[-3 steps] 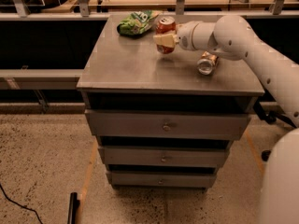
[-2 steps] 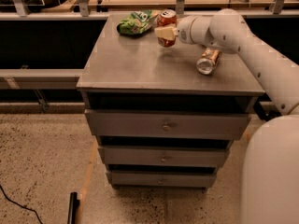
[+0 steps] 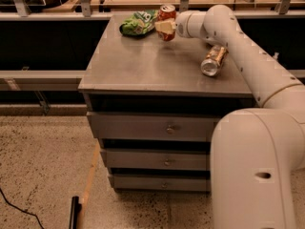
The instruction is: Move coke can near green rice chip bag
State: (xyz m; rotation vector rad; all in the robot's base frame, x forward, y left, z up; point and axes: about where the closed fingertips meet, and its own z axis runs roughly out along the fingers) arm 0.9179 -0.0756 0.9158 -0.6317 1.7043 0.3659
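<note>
The coke can (image 3: pixel 167 14), red with a silver top, is held upright in my gripper (image 3: pixel 165 26) near the back of the grey cabinet top (image 3: pixel 157 66), its base just above the surface. The green rice chip bag (image 3: pixel 138 23) lies wrinkled on the back left of the top, just left of the can with a small gap. My white arm reaches in from the right, and the fingers (image 3: pixel 164 26) are closed around the can's lower half.
A silver-and-orange can (image 3: pixel 213 60) lies on its side on the right part of the cabinet top, under my arm. The cabinet has three drawers below. A metal rail (image 3: pixel 143 15) and a wooden table stand behind. A black cable lies on the speckled floor.
The gripper has carried the coke can toward the back left, closer to the green bag. The camera view has stayed the same. The silver-and-orange can has not moved.
</note>
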